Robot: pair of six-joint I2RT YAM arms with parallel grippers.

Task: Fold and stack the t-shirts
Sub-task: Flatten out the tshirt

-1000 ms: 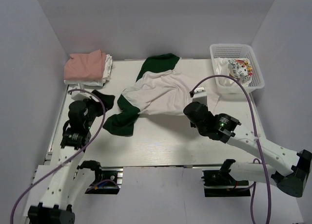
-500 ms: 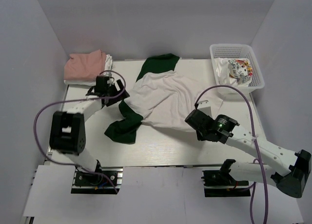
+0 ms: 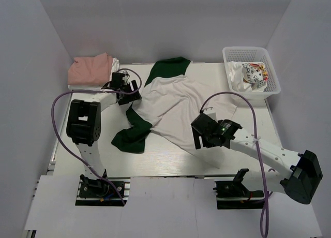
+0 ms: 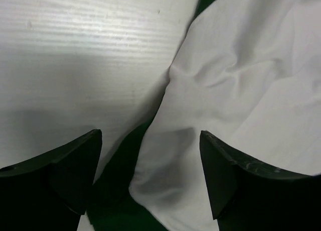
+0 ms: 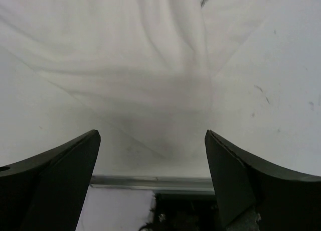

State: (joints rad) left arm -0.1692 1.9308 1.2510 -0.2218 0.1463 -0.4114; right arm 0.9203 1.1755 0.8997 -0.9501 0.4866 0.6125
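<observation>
Green-sleeved white shirt sprawled unfolded across the middle of the surface — left gripper over its sleeve seam, jaws wide, empty. Right gripper above the hem by the near edge — jaws spread, holding nothing. Pink shirt folded, far-left corner

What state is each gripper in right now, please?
Left gripper: open, holding nothing, above the green-sleeved t-shirt.
Right gripper: open, holding nothing, above the same shirt's white edge.
</observation>
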